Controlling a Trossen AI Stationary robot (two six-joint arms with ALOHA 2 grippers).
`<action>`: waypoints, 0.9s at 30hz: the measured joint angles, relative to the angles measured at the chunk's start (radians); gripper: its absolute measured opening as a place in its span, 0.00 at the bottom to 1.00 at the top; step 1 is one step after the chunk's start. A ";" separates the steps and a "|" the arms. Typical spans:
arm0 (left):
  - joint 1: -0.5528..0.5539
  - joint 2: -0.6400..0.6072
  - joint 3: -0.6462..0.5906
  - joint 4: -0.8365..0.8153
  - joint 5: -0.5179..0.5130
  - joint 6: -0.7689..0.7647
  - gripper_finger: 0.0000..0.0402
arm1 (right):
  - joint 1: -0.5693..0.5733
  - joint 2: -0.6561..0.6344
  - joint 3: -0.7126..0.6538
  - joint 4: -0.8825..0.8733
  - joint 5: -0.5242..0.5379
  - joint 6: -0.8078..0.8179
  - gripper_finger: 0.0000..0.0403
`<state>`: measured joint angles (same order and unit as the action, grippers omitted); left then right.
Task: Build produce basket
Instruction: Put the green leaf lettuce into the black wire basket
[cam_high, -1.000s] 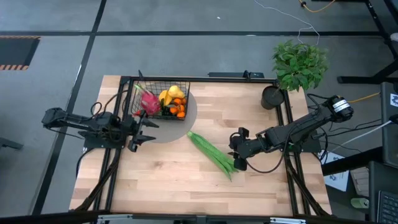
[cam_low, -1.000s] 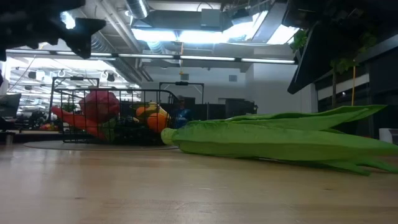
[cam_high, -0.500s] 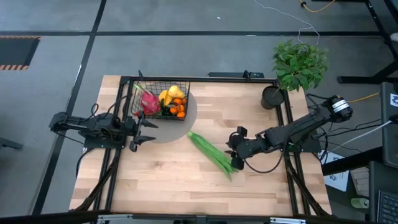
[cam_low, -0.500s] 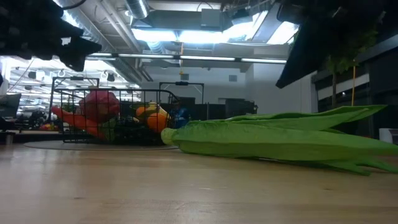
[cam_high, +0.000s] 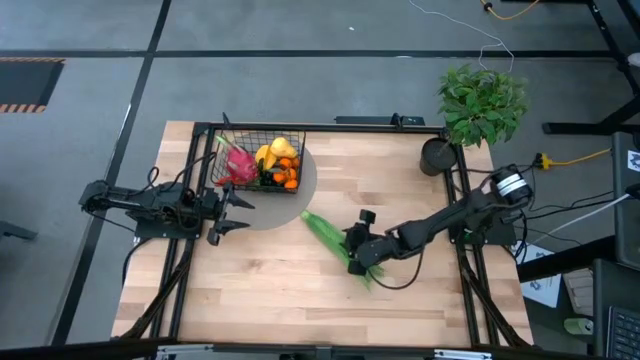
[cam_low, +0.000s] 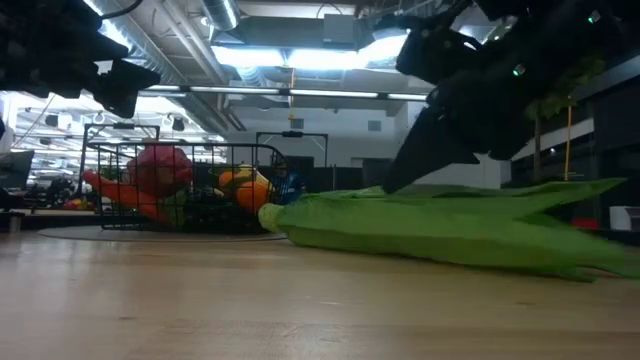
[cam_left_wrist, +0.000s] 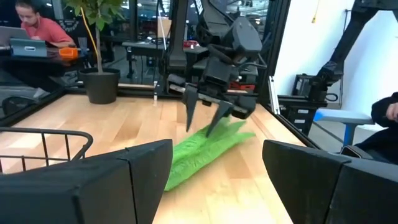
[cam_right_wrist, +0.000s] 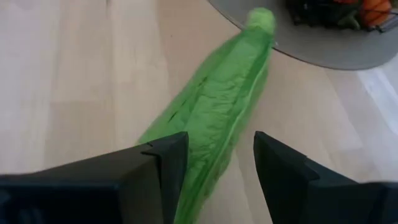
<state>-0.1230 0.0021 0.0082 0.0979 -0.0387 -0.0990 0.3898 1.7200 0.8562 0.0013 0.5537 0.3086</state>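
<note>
The black wire basket (cam_high: 250, 135) stands at the far left on a grey round mat (cam_high: 300, 195). It holds a pink dragon fruit (cam_high: 238, 165), yellow fruit (cam_high: 276, 150) and oranges (cam_high: 290, 180). A long green leafy vegetable (cam_high: 325, 235) lies flat on the table, right of the mat. My right gripper (cam_high: 352, 258) is open, low over the vegetable's near-right end, with a finger on each side of it (cam_right_wrist: 221, 140). My left gripper (cam_high: 240, 215) is open beside the basket, with nothing between its fingers (cam_left_wrist: 217, 168). My right gripper's fingers (cam_left_wrist: 189, 115) slant down from the table's right and stand astride the near-right end of the vegetable (cam_right_wrist: 199, 180), lying along it. I cannot tell whether they touch it. The vegetable lies on the table.
A potted plant (cam_high: 480, 105) in a dark pot (cam_high: 437, 155) stands at the far right corner. Black frame rails (cam_high: 190, 250) run along the table's left and right sides. Bare wood lies toward the near edge. People sit beyond the table (cam_left_wrist: 37, 31).
My right gripper has come down and toward the table's left, along the green vegetable, rolling its wrist, and now stands astride the vegetable's near-right end. Its fingers have kept the same gap. My left gripper has tipped down a little.
</note>
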 joint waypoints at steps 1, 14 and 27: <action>0.000 0.000 0.000 0.000 0.000 0.000 0.60 | 0.000 0.010 0.008 0.010 -0.006 0.005 0.42; 0.000 0.000 0.000 0.000 0.000 -0.002 0.60 | -0.075 0.065 0.028 0.031 -0.247 0.080 0.49; 0.000 0.000 0.000 -0.001 -0.001 -0.003 0.60 | -0.099 0.115 0.020 0.049 -0.332 0.190 0.65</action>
<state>-0.1226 0.0024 0.0078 0.0971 -0.0398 -0.1020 0.2909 1.8354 0.8764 0.0506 0.2214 0.4983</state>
